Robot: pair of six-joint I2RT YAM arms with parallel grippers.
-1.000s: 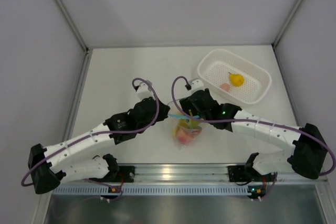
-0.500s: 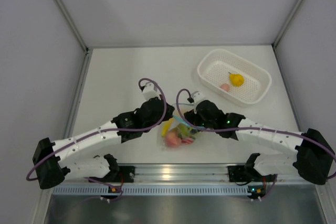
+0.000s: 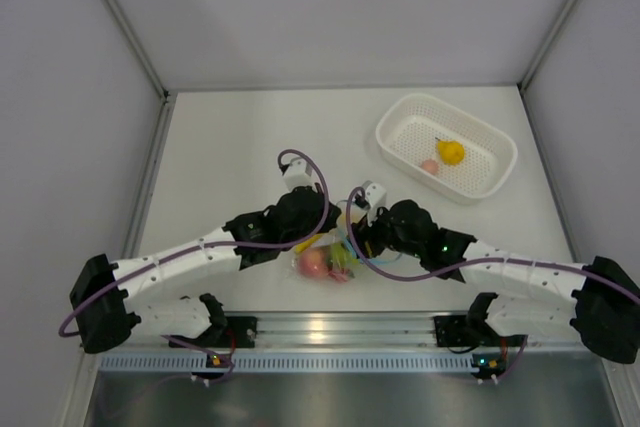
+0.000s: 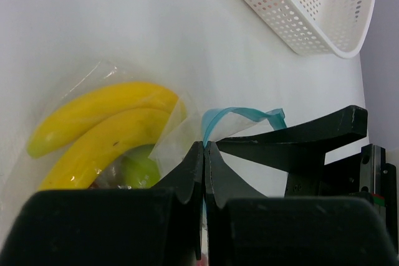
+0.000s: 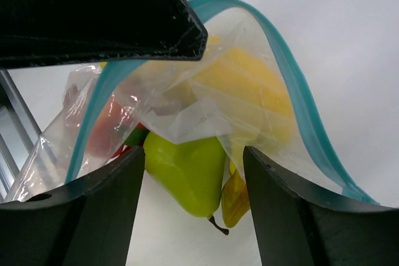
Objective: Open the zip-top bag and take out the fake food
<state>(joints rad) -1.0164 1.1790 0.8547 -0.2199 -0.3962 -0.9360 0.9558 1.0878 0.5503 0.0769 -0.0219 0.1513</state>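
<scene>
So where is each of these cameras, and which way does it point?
Top: fixed above and behind the arms, looking down on the table; the left arm and right arm show whole, bases at the bottom.
Left wrist: on the left arm, looking along the left gripper, shut on the bag by its blue strip, towards the bananas and basket.
Right wrist: on the right arm, looking through the open right gripper at the pear in the bag.
Shared: both wrist views show the bag and the other gripper's finger.

White table (image 3: 230, 147) with a white perforated basket (image 3: 408, 137) far right, zip-top bag (image 3: 322, 263) near the front edge.
</scene>
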